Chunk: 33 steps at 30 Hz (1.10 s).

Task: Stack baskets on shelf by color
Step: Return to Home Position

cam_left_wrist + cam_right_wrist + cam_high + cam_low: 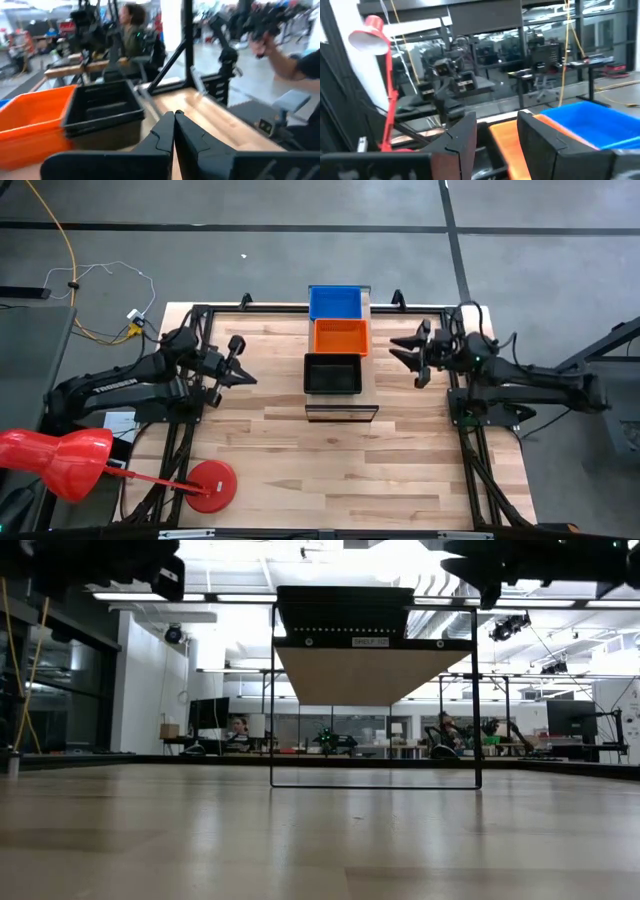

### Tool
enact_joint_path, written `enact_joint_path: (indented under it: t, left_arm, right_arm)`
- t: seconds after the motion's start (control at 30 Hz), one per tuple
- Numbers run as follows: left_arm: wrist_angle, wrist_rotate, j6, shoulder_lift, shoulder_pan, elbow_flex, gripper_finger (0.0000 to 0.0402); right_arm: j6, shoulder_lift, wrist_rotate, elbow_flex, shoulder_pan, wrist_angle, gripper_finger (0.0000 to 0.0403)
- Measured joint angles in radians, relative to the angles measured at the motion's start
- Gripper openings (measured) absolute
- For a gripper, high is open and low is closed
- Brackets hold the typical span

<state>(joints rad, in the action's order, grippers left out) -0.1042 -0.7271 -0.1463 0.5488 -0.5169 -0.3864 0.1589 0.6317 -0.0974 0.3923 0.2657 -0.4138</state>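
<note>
Three baskets sit in a row on the shelf (341, 412), which runs from near to far: blue (334, 302) at the far end, orange (340, 336) in the middle, black (332, 373) nearest. In the low view the black basket (345, 608) rests on top of the shelf board (375, 675). My left gripper (250, 378) hovers shut to the left of the black basket (102, 112), and its own view also shows the orange basket (30, 120). My right gripper (393, 348) hovers open to the right of the orange basket (506, 140), with the blue one (590, 122) beyond it.
A red desk lamp (60, 460) leans over the table's near left corner, its round base (210, 485) on the planks. Black frame bars run along both sides of the table. A person's arm (285, 60) shows beyond the table in the left wrist view.
</note>
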Motion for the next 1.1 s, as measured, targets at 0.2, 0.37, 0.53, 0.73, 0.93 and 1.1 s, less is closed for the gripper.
enact_joint_path:
  t: [0.2,0.37,0.53,0.73,0.93,1.1]
  left_arm:
    - [-0.283,0.012,0.136,0.0,0.082,0.157,0.0]
    - [-0.315,0.051,0.199,0.0,0.094,0.179,0.0]
    - [-0.282,0.062,0.237,0.0,0.094,0.178,0.0]
    - [-0.218,0.095,0.241,0.0,0.123,0.19,0.0]
    - [-0.287,0.175,0.214,0.001,0.194,0.285,0.0]
    - [-0.366,0.069,0.196,-0.024,0.2,0.345,0.0]
  right_arm:
    - [0.044,0.003,-0.073,-0.049,-0.064,-0.029,0.0131]
    - [0.017,0.003,-0.113,-0.049,-0.101,-0.028,0.0131]
    - [-0.052,0.003,-0.094,-0.049,-0.11,-0.009,0.0131]
    - [-0.066,0.003,-0.119,-0.049,-0.11,0.083,0.0131]
    - [-0.033,0.003,-0.05,-0.048,-0.109,0.06,0.0131]
    - [-0.055,0.003,-0.044,-0.048,-0.11,0.034,0.0131]
